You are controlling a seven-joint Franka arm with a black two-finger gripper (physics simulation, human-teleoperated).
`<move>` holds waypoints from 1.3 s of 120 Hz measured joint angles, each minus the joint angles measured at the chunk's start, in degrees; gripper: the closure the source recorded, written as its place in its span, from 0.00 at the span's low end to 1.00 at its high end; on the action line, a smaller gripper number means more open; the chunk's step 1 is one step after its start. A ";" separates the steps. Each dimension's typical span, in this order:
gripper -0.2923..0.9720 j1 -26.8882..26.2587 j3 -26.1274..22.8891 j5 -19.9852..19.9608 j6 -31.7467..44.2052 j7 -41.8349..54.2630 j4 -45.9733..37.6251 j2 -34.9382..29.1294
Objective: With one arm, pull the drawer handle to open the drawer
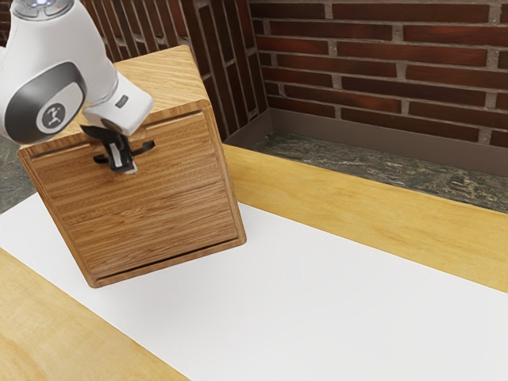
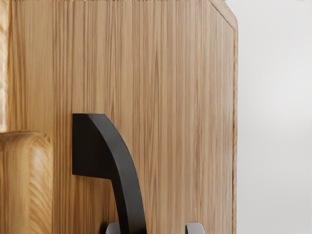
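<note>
Handle (image 2: 105, 151) was black, mounted high on the drawer (image 1: 151, 206) front of a wooden cabinet (image 1: 171, 71) on the table (image 1: 357, 210). Gripper (image 1: 121, 161) was at the handle, fingers (image 2: 195, 227) spread, straddling it, not pinching.

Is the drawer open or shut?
Shut. The drawer front sits flush with the box, with only thin slits at its top and bottom. The pincer is at the black handle.
</note>
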 joint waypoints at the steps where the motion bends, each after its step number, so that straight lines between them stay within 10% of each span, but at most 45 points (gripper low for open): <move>1: 0.76 0.01 -0.04 -0.07 -0.03 0.03 -0.04 -0.05; 156: 0.84 -0.31 -9.93 -3.14 -0.76 0.41 -17.36 -19.73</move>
